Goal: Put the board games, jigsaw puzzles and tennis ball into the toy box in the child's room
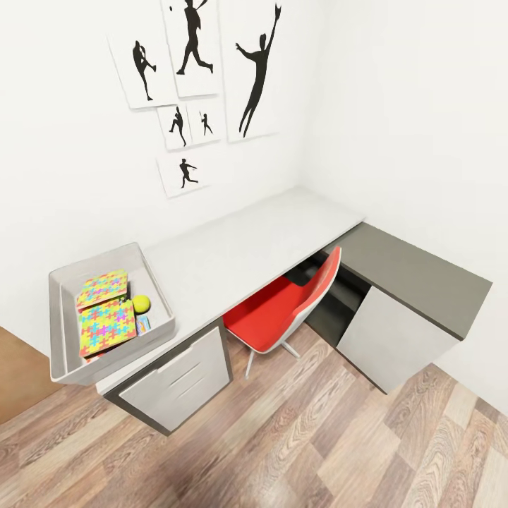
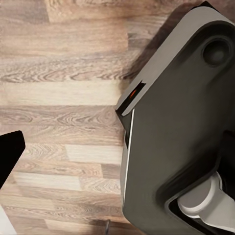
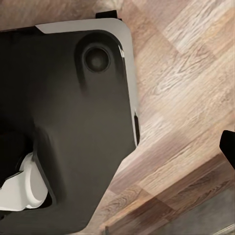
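The long L-shaped table (image 1: 282, 233), with its light grey top, dark grey wing and white drawers, sits against the white walls. A red chair with white legs (image 1: 286, 314) is tucked under it, near the middle of the head view.

The pale grey toy box (image 1: 62, 282) with the wide rim stands on the table's end, at about 8 o'clock in the head view. It looks stiff and bulky. I think it is best left where it is and filled from the top.

Inside it lie two flat jigsaw puzzles (image 1: 106, 326) covered in bright red, yellow, green and blue pieces, one partly on the other. They look stiff, thin and light. A gripper would best pinch one by an edge.

A small light-blue corner (image 1: 143, 323) peeks out beside the puzzles. It may be a board game, but too little shows to be sure.

The little yellow-green tennis ball (image 1: 142, 303) rests in the box at the puzzles' 2 o'clock side. It is light and would roll easily, so a squeeze around its middle would be best.

Both wrist views look down at the brown wood-plank floor (image 2: 63, 98) and the robot's dark grey base (image 3: 63, 117). So I think both arms hang low by the robot's sides. A black finger tip (image 2: 9, 154) shows at the picture's edge, and I cannot tell if either gripper is open or closed.
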Motion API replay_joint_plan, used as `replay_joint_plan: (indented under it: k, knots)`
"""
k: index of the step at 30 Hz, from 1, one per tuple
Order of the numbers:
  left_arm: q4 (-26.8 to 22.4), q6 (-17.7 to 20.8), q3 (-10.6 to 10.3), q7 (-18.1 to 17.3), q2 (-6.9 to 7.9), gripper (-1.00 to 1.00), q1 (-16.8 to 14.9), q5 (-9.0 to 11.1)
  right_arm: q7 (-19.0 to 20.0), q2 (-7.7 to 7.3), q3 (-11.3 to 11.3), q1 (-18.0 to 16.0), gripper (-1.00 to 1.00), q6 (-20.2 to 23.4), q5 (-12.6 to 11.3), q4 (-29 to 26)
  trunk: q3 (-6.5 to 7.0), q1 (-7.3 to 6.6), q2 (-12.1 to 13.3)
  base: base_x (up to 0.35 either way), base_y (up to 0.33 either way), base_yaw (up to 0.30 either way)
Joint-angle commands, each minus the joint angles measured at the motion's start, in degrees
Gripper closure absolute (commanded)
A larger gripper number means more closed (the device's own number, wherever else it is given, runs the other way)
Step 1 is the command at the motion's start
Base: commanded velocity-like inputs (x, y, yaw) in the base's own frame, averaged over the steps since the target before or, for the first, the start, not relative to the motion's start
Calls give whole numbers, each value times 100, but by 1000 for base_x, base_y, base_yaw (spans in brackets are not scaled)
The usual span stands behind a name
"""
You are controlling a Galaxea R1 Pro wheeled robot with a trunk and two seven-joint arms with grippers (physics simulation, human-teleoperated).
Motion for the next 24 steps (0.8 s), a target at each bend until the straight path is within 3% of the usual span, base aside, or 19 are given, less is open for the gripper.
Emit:
replay_joint_plan:
  k: [1, 12, 24]
  knots:
    - [-3, 35, 35, -22, -3, -100, -1, 33, 5, -5, 16, -2, -100, 24, -27, -3, -9, 3, -9, 0, 0, 0]
    - [164, 43, 44, -16, -36, -100, -1, 47, -33, 18, 25, -2, -100, 27, -26, 310, -9, 3, -9, 0, 0, 0]
    - [604, 48, 45, -15, -168, -100, 0, 50, -59, 70, 68, 33, -100, 44, -6, 602, -9, 3, -9, 0, 0, 0]
